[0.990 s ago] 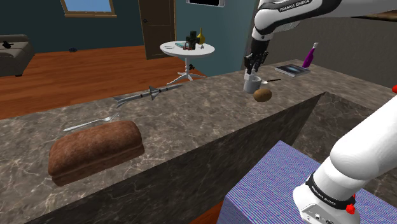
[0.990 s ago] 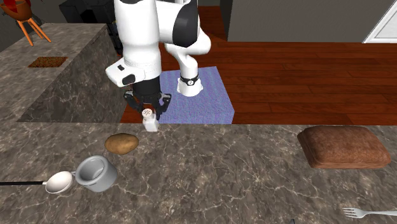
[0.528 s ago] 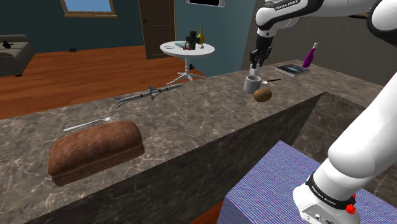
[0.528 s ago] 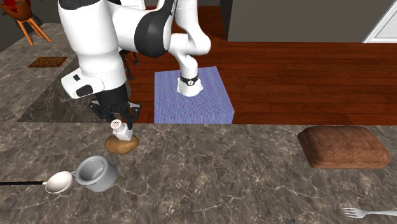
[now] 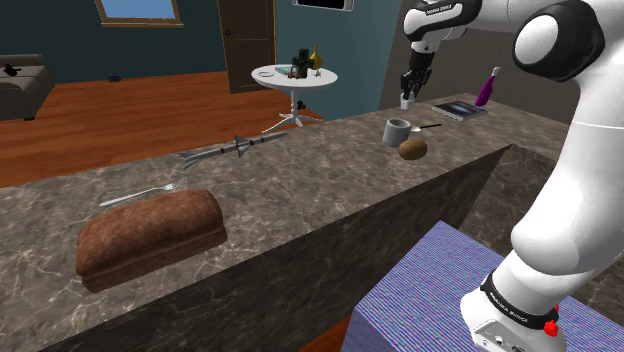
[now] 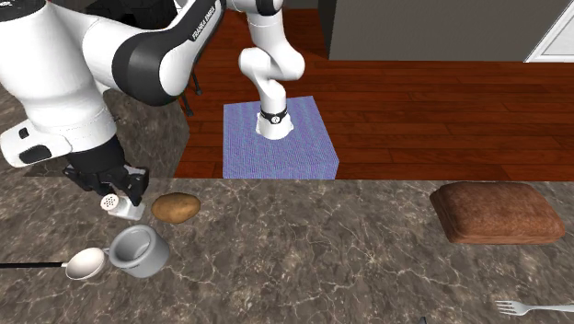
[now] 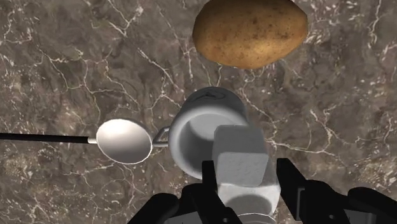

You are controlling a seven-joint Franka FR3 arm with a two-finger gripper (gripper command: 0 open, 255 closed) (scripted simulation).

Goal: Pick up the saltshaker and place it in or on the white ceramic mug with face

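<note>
My gripper (image 7: 245, 184) is shut on the white saltshaker (image 7: 242, 167), which hangs in the air above the counter. Below it stands the pale grey mug (image 7: 202, 130), upright and open at the top; the shaker's lower end overlaps the mug's rim. In the second exterior view the gripper (image 6: 118, 190) holds the saltshaker (image 6: 115, 202) just above and slightly behind the mug (image 6: 140, 249). The shoulder view has the gripper (image 5: 409, 97) and shaker (image 5: 408, 102) a little above the mug (image 5: 398, 131).
A brown potato (image 6: 176, 207) lies next to the mug, and a spoon (image 6: 83, 263) rests against the mug's handle side. A bread loaf (image 6: 498, 212) and a fork (image 6: 533, 307) lie farther along the marble counter (image 6: 322, 258). A purple bottle (image 5: 489, 87) and a book (image 5: 459, 110) sit beyond.
The arm has carried the saltshaker from beside the potato across to the second exterior view's left, ending over the mug. It also rose slightly in the shoulder view.
</note>
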